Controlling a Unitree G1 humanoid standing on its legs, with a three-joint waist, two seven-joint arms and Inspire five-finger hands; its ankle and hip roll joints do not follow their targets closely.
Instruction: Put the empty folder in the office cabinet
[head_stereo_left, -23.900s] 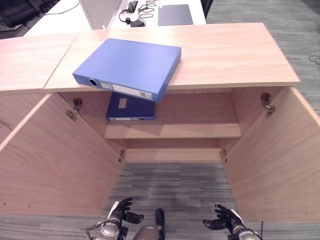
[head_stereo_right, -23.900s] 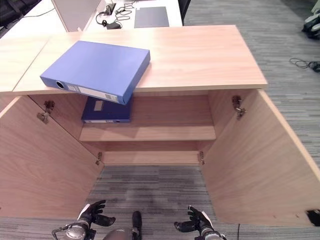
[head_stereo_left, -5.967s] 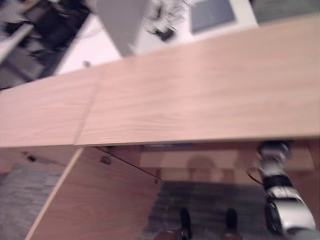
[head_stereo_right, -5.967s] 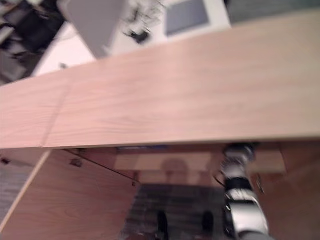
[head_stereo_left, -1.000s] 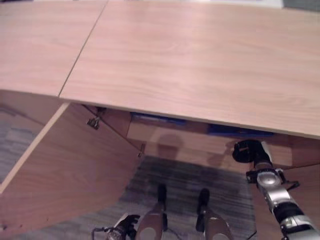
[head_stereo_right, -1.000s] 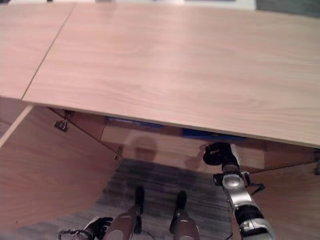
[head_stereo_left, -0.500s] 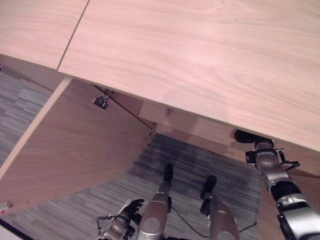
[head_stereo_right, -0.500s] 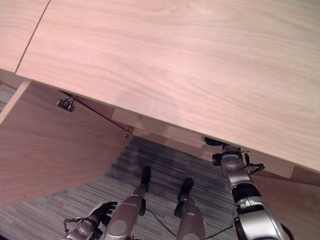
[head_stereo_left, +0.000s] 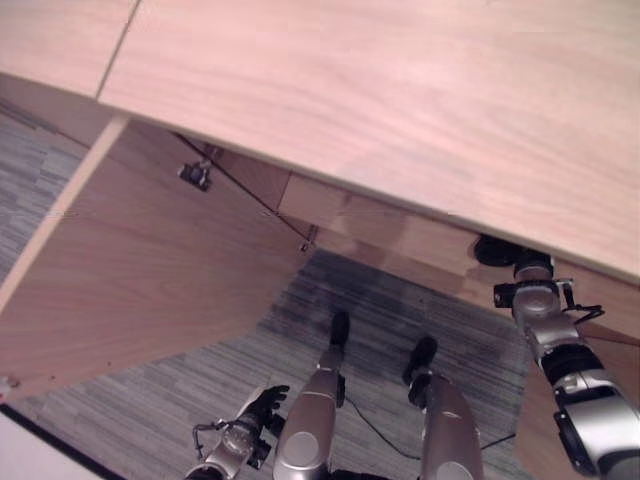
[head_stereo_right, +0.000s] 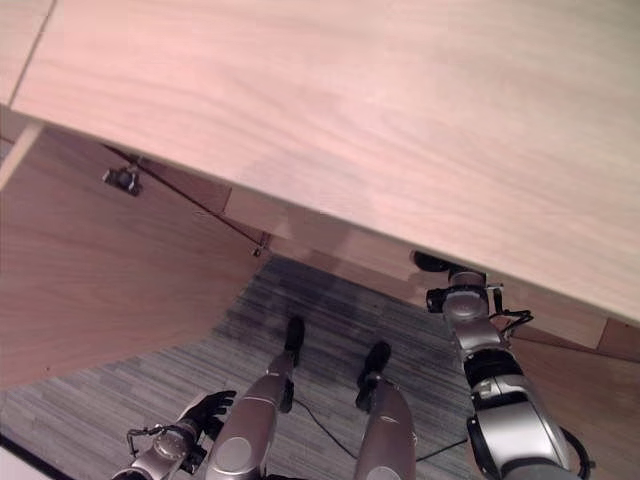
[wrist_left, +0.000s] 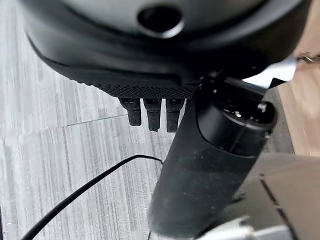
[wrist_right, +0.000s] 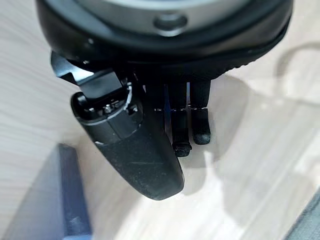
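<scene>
Inside the cabinet, the edge of a blue folder (wrist_right: 62, 205) lies on the wooden shelf (wrist_right: 250, 150) beside my right hand (wrist_right: 150, 150). That hand's fingers (wrist_right: 200, 120) are closed above the shelf, apart from the folder, and hold nothing. From above, the right hand (head_stereo_left: 494, 250) reaches in under the cabinet top (head_stereo_left: 400, 100), which hides the shelf and the folder. My left hand (head_stereo_left: 262, 408) hangs low beside my leg over the grey carpet, fingers (wrist_left: 152, 112) loose and holding nothing.
The cabinet's left door (head_stereo_left: 130, 270) stands swung open at the left, its hinge (head_stereo_left: 194, 175) just under the top's edge. Grey carpet (head_stereo_left: 150, 410) covers the floor in front of the cabinet. The wooden top overhangs most of the opening.
The camera has tilted and shifted, so the cabinet top now covers the blue folders seen under its edge a second ago. My right hand stays reached in under the top.
</scene>
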